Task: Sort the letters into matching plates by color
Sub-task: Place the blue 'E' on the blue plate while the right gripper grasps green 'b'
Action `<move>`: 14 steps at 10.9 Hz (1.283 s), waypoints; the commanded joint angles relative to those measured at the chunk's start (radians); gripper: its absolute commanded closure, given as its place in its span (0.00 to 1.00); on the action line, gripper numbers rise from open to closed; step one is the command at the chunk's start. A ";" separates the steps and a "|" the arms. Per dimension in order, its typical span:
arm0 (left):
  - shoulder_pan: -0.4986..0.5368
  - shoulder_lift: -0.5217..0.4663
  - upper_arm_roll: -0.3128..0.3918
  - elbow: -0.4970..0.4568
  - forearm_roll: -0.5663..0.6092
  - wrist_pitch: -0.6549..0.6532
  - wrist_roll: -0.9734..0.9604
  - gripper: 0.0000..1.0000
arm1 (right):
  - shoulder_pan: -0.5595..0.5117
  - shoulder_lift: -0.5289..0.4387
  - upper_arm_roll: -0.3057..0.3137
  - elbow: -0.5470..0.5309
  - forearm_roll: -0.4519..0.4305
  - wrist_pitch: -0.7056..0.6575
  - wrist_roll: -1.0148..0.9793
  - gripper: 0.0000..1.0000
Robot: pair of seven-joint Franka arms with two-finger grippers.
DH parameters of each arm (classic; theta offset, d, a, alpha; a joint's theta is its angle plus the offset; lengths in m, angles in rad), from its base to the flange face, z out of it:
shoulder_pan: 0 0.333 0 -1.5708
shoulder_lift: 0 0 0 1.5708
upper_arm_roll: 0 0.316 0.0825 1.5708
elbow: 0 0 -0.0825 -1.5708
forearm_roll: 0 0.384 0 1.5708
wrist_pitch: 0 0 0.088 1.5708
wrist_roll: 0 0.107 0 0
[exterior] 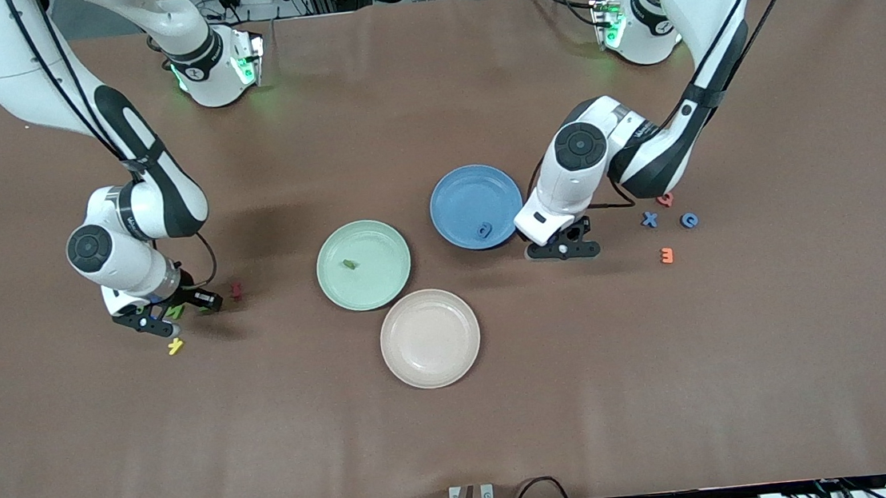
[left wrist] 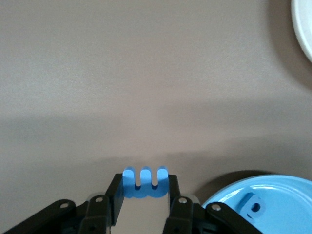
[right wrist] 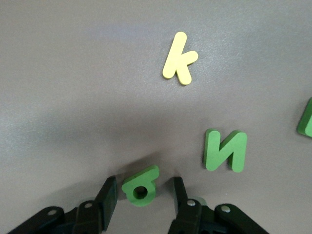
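My left gripper (exterior: 563, 250) (left wrist: 145, 181) is shut on a blue three-pronged letter (left wrist: 145, 189), over the bare table beside the blue plate (exterior: 460, 193) (left wrist: 287, 195). One blue letter (exterior: 485, 232) (left wrist: 253, 207) lies in that plate. My right gripper (exterior: 154, 316) (right wrist: 144, 183) is low at the right arm's end, open, its fingers on either side of a green letter with a hole (right wrist: 140, 187), with gaps on both sides. A green N (right wrist: 225, 150) lies beside it. The green plate (exterior: 383, 283) holds one green letter (exterior: 349, 264).
A beige plate (exterior: 430, 337) sits nearer the front camera than the two coloured plates. A yellow k (exterior: 175, 346) (right wrist: 179, 58) and a dark red letter (exterior: 236, 290) lie near the right gripper. A blue x (exterior: 650, 220), blue c (exterior: 689, 219), orange letter (exterior: 666, 256) and pink letter (exterior: 665, 199) lie toward the left arm's end.
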 commanded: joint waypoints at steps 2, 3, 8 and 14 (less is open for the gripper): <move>-0.046 0.030 0.004 0.049 -0.026 -0.020 -0.080 1.00 | -0.006 -0.019 0.001 -0.029 -0.005 0.034 -0.002 0.47; -0.058 0.030 0.004 0.052 -0.027 -0.020 -0.099 1.00 | -0.006 -0.019 0.001 -0.029 -0.005 0.034 -0.002 0.47; -0.119 0.032 0.004 0.055 -0.029 -0.020 -0.206 1.00 | -0.006 -0.018 0.001 -0.029 -0.011 0.038 -0.002 0.57; -0.178 0.078 0.004 0.096 -0.029 -0.019 -0.350 1.00 | -0.006 -0.016 0.001 -0.029 -0.012 0.041 -0.002 0.64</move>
